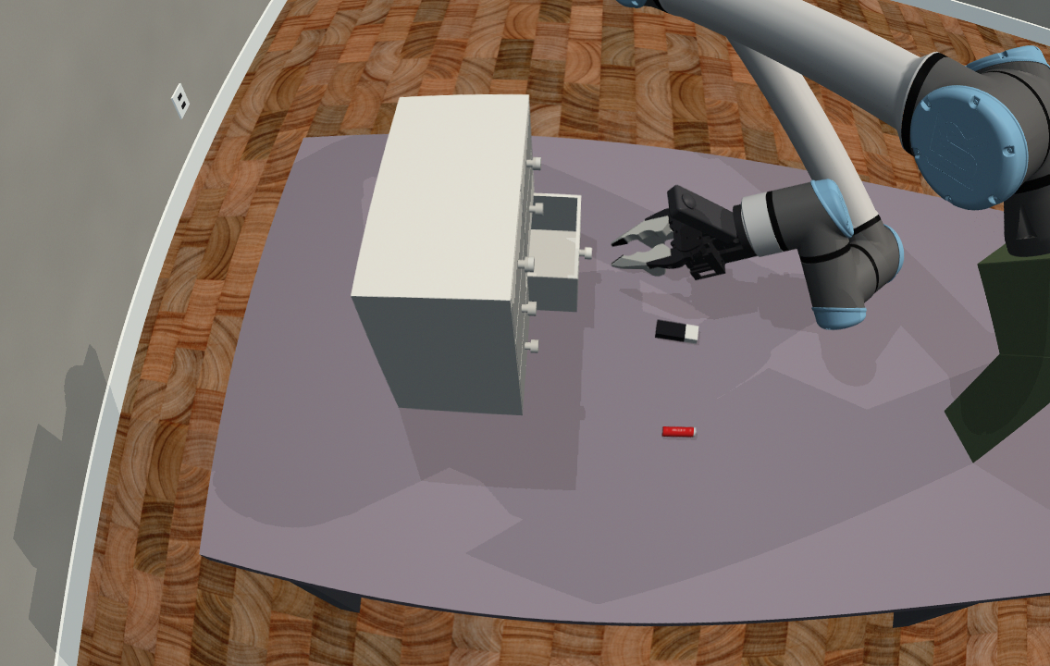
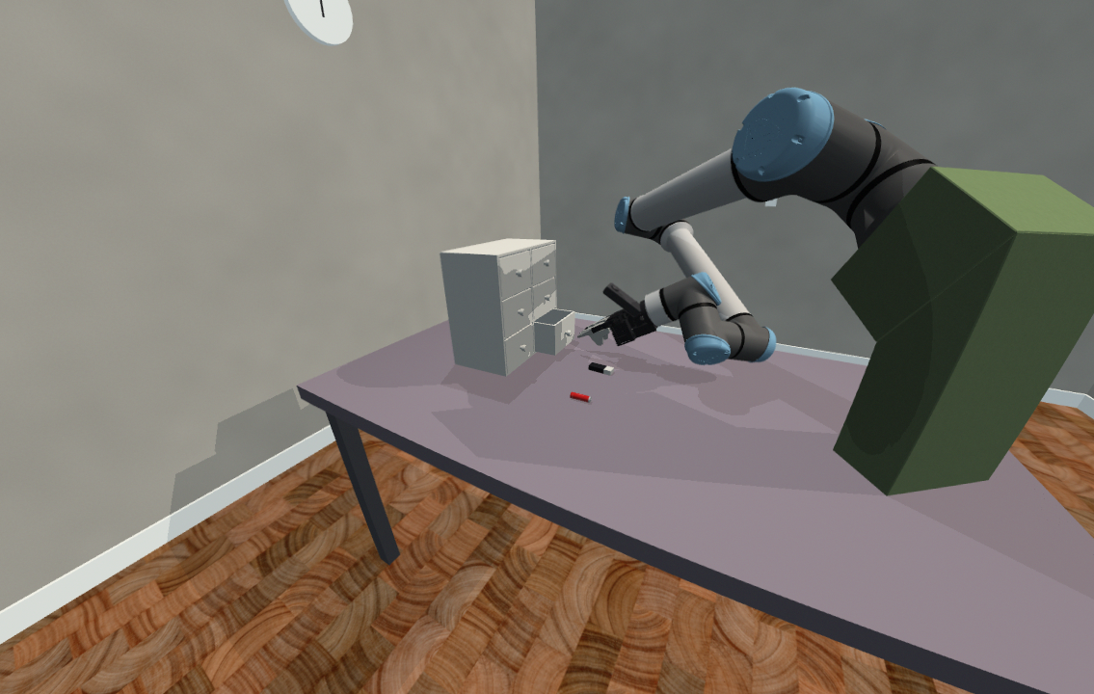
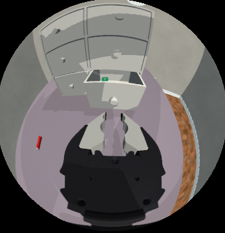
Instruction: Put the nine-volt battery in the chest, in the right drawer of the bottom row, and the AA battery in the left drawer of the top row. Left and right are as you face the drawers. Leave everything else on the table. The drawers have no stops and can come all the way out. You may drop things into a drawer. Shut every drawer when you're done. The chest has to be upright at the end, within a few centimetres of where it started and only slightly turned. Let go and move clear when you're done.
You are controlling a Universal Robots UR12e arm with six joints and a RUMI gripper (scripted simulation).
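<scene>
Plainly, gripper (image 1: 612,253) (image 2: 579,335) (image 3: 113,113) slightly open, gripping nothing, before the extended bottom-right drawer (image 1: 579,216) (image 2: 552,336) (image 3: 99,97). Green item (image 3: 105,79) inside, probably the nine-volt. From above: chest (image 1: 450,198) (image 2: 474,310) (image 3: 86,22) at nine o'clock from gripper, red AA battery (image 1: 678,431) (image 2: 579,396) (image 3: 39,142) on table (image 1: 760,530) (image 2: 706,518) (image 3: 32,168) at six.

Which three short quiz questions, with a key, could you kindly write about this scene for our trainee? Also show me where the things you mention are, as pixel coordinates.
1. Which drawer stands open: (a) top left, (b) bottom left, (c) bottom right?
2. True or false: the red AA battery (image 1: 678,431) (image 2: 580,396) (image 3: 39,142) lies on the table (image 1: 760,538) (image 2: 706,483) (image 3: 32,123).
3. Fill in: in the wrist view, the small object inside the open drawer (image 1: 554,293) (image 2: 552,337) (image 3: 99,94) is coloured ____.

Key: 1. c; 2. true; 3. green.
</scene>
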